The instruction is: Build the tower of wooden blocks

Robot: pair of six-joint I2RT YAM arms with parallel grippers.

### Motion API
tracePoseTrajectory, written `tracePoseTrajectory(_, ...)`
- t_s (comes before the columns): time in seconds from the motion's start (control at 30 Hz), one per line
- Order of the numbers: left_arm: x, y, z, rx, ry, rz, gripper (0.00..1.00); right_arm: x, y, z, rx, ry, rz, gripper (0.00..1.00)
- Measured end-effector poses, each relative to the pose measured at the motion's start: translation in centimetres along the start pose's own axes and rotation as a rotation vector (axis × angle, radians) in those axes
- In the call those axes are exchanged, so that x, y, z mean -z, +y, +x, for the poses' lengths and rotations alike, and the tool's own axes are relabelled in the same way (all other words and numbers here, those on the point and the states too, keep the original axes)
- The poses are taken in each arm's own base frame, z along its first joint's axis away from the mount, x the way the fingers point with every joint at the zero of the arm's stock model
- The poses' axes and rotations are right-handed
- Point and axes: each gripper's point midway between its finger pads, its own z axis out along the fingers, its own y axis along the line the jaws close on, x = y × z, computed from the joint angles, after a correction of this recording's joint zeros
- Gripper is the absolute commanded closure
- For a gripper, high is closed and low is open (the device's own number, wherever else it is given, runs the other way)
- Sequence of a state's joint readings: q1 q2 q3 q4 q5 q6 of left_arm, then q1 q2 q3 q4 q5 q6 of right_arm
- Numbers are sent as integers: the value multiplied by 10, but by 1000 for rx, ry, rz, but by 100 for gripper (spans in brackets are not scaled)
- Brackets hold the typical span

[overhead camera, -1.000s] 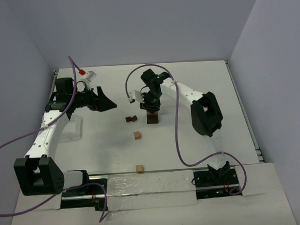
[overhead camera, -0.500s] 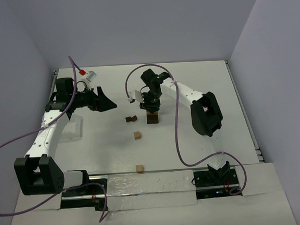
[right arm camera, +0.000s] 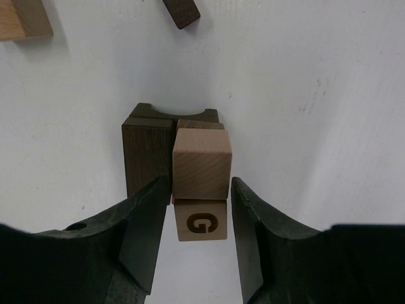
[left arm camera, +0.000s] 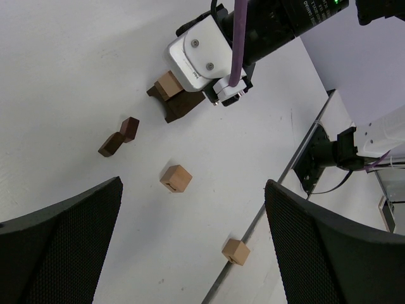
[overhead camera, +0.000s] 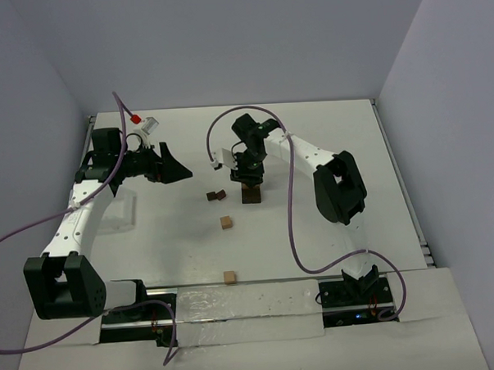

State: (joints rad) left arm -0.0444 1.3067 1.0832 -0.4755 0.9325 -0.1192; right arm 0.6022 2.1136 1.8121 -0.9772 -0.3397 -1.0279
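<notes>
In the right wrist view a light tan block (right arm camera: 201,164) with a printed G on its near side sits on a dark brown block (right arm camera: 147,155). My right gripper (right arm camera: 199,212) has let go of the tan block, its fingers opening on both sides of it. From above, the right gripper (overhead camera: 248,182) hangs over this small tower (overhead camera: 251,196). The left wrist view shows the tan block (left arm camera: 168,84) on the dark base (left arm camera: 185,105). My left gripper (overhead camera: 177,169) is open and empty, held above the table to the left; its own view (left arm camera: 193,253) shows nothing between the fingers.
Two small dark blocks (overhead camera: 215,195) lie left of the tower, also in the left wrist view (left arm camera: 120,135). A tan block (overhead camera: 225,223) lies nearer, and another tan block (overhead camera: 230,277) sits at the table's front edge. A white tray (overhead camera: 121,213) is under the left arm.
</notes>
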Motion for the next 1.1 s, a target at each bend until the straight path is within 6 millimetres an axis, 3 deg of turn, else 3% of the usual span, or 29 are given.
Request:
tracePoseTrajectory(0.13, 0, 0, 0, 0, 0, 0, 1, -1, 2, 1, -12, 3, -5, 20)
tracePoseTrajectory(0.47, 0, 0, 0, 0, 0, -1, 1, 9, 2, -5, -35, -9, 6, 15)
tracePoseTrajectory(0.6, 3, -1, -1, -16, -9, -11, 4, 41, -2, -27, -34, -75, 59, 15)
tracePoseTrajectory(0.73, 8, -3, 7, -88, -9, -19, 12, 104, 4, -59, -27, -207, 159, 16)
tracePoseTrajectory(0.83, 13, -6, 21, -204, 17, -20, 17, 151, 17, -77, -28, -316, 238, 16)
tracePoseTrajectory(0.9, 11, -15, 38, -316, 77, 4, 21, 169, 34, -77, -63, -379, 262, 16)
tracePoseTrajectory(1.0, 0, -31, 71, -497, 192, 60, 23, 176, 48, -68, -140, -431, 261, 16)
tracePoseTrajectory(1.1, -9, -48, 120, -631, 343, 142, 25, 166, 50, -43, -278, -445, 248, 16)
